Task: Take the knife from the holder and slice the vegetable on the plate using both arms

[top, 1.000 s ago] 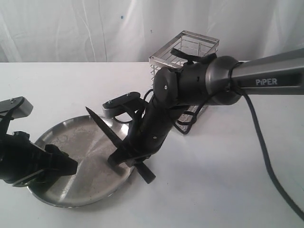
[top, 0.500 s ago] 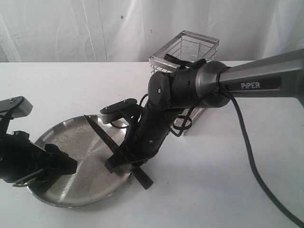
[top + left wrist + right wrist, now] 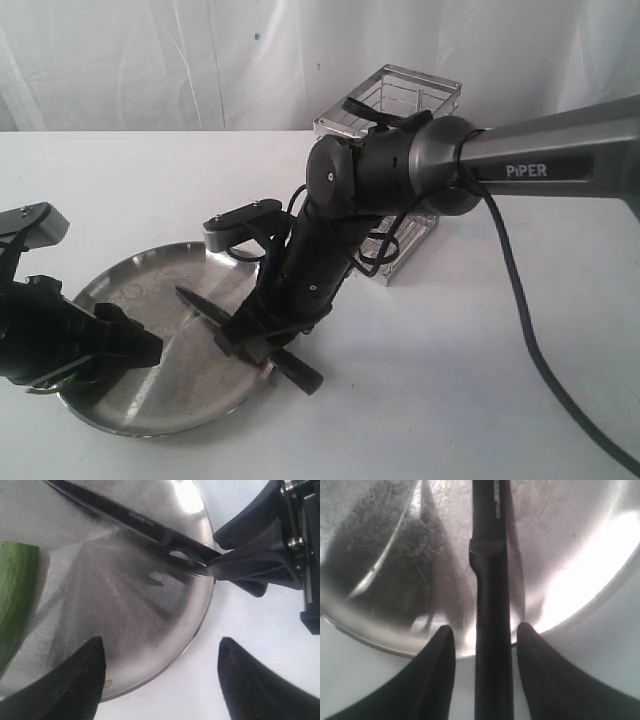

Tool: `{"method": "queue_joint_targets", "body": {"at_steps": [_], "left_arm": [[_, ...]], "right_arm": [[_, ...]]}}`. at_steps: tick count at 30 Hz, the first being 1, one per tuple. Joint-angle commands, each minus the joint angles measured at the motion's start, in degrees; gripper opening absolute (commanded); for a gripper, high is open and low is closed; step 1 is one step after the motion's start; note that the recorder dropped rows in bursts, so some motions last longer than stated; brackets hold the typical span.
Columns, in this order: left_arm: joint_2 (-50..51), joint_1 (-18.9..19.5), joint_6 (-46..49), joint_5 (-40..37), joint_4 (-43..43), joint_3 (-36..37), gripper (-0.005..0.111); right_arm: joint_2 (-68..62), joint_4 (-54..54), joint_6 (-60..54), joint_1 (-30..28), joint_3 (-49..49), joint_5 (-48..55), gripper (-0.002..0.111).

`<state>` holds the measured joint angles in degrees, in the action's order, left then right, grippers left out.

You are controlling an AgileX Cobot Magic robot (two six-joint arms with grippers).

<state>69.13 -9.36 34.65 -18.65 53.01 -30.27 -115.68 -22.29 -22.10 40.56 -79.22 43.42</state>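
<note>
The black knife point(image 3: 296, 371) lies across the rim of the steel plate point(image 3: 150, 425), blade point(image 3: 135, 517) over the plate and handle end on the table. My right gripper point(image 3: 255, 345) stands over the handle point(image 3: 492, 630), open, with a gap on each side between its fingers point(image 3: 437, 670) and the handle. My left gripper point(image 3: 162, 645) is open and empty, low over the plate's near-left rim. A cut green vegetable point(image 3: 15, 595) lies on the plate; the exterior view hides it behind the left arm. The wire holder point(image 3: 400, 100) stands behind the right arm.
White table point(image 3: 450, 400) extends to the right of the plate and in front of it. A black cable point(image 3: 540, 350) trails from the right arm across the table. A white curtain point(image 3: 150, 60) closes the back.
The right arm has lowered the knife from a tilted hold down onto the plate's rim. Its fingers have parted from the handle. The left arm has stayed still.
</note>
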Motion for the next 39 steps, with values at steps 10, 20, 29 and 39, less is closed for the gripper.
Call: {"method": "queue_joint_targets", "body": {"at_steps": [10, 20, 29, 39], "left_arm": [[-0.46, -0.05, 0.09, -0.59, 0.95, 0.42, 0.067], [-0.46, -0.05, 0.09, -1.33, 0.72, 0.42, 0.067], [-0.46, -0.05, 0.09, -0.18, 0.72, 0.42, 0.067], [-0.46, -0.05, 0.09, -0.06, 0.6, 0.42, 0.067]], "right_arm": [[5.94, -0.71, -1.41, -2.81, -0.37, 7.98, 0.042], [5.84, -22.77, -19.84, -15.21, -0.27, 17.49, 0.051], [-0.39, -26.49, -27.07, -18.59, -0.16, 25.25, 0.051], [-6.31, -27.1, -29.05, -18.59, -0.16, 23.2, 0.051]]}}
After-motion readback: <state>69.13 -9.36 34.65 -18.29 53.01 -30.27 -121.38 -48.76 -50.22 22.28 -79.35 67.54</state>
